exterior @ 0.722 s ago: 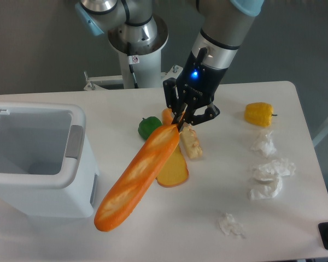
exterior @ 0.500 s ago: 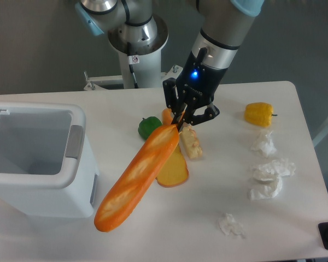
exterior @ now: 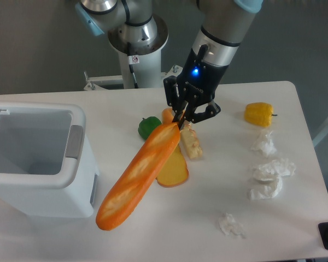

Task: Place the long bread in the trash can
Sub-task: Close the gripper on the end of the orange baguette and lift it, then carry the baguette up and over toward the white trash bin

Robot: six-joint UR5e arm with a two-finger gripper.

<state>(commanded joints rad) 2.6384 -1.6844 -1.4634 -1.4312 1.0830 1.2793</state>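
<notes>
The long bread (exterior: 139,174), an orange baguette with pale slashes, slants from the table's middle down toward the front left. Its upper end is pinched in my gripper (exterior: 180,123), which is shut on it, and the loaf hangs tilted with its lower end near the table. The trash can (exterior: 35,158), a white boxy bin with a grey inside and a grey handle patch, stands at the left. The baguette's lower end is just right of the bin's front corner.
Under and beside the baguette lie a flat yellow-orange bread slice (exterior: 174,172), a pale bread piece (exterior: 190,144), a green pepper (exterior: 148,126) and a small orange item (exterior: 167,115). A yellow pepper (exterior: 259,113) and several crumpled white papers (exterior: 270,170) lie on the right.
The gripper has stayed at the same height with the baguette's upper end. The loaf has barely shifted.
</notes>
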